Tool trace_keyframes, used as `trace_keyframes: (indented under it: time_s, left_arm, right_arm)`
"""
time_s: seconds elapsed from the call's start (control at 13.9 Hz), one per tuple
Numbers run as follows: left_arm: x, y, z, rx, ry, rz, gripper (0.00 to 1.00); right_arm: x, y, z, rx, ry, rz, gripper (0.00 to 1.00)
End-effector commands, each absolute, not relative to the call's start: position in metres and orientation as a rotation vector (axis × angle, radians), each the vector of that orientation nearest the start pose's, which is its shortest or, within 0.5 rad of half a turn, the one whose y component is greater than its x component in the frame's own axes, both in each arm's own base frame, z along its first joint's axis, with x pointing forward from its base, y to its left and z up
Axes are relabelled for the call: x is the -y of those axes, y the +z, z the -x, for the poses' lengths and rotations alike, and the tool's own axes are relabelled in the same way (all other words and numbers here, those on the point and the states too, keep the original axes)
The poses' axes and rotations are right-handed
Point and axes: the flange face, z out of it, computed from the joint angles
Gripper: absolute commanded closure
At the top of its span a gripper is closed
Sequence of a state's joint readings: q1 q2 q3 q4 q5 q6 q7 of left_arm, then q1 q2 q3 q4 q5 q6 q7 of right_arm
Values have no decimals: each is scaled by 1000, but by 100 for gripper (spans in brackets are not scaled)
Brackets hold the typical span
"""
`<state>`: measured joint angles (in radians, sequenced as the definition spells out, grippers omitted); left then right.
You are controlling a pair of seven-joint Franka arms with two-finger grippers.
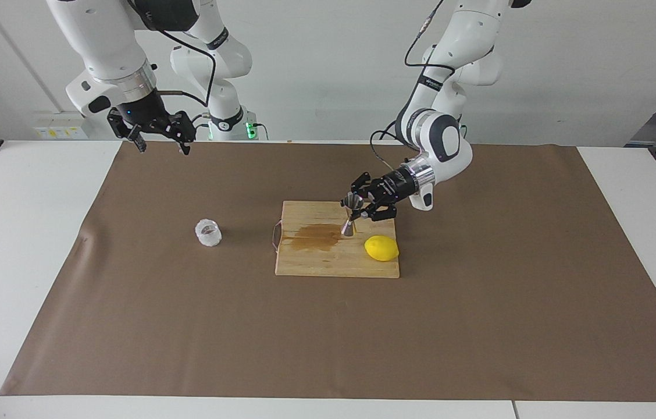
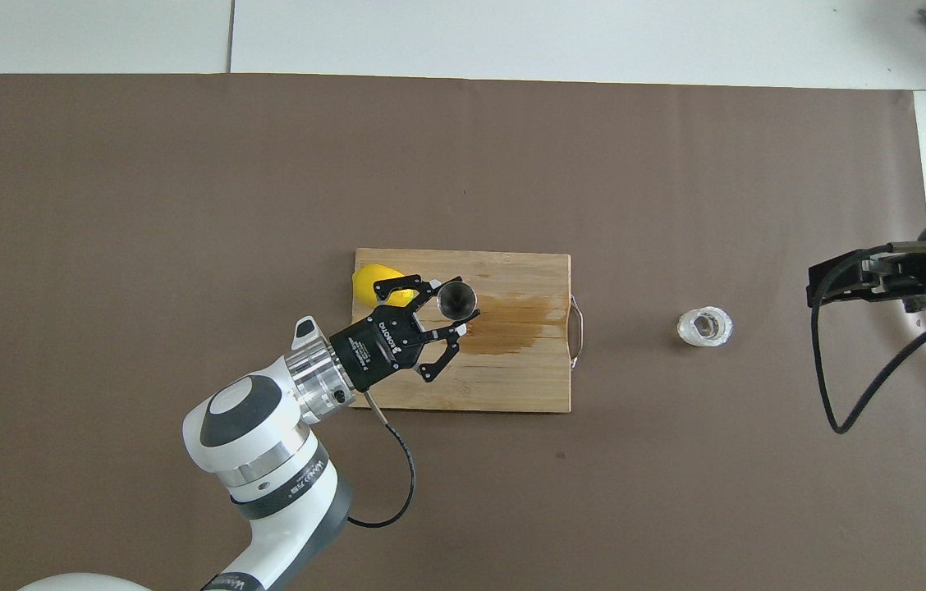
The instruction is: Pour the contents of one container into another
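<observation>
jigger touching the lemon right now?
Apart. The facing view shows bare cutting board between the jigger, held in the left gripper, and the lemon.

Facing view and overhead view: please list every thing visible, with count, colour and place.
jigger: one, shiny steel, held upright over the cutting board
glass cup: one, clear whitish, on the paper toward the right arm's end
cutting board: one, light wood with a brown stain, mid-table
lemon: one, yellow, on the board
brown paper: one, covers the table
left end effector: shut on the jigger
right end effector: open, waiting, raised
</observation>
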<state>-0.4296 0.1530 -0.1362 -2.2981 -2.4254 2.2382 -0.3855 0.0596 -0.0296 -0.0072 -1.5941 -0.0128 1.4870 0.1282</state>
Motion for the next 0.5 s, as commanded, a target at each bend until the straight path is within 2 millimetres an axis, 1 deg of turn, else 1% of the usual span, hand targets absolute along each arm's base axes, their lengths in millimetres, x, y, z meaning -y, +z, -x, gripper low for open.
trace_keyframes:
  time_s: [0.0, 0.07, 0.22, 0.36, 0.43]
  left_arm:
    - [316, 290, -438, -1452, -782, -933, 100]
    - [317, 287, -437, -1453, -774, -934, 100]
    - [326, 280, -430, -1452, -776, -944, 100]
    - [329, 278, -428, -1452, -771, -948, 100]
    - [334, 274, -423, -1458, -778, -958, 100]
  right_arm:
    - [-24, 622, -534, -94, 131, 3123, 0]
    - [-24, 622, -534, -94, 131, 3123, 0]
    - [-24, 622, -534, -94, 131, 3123, 0]
    - [-24, 622, -534, -94, 131, 3123, 0]
    - [-24, 622, -534, -92, 131, 3123, 0]
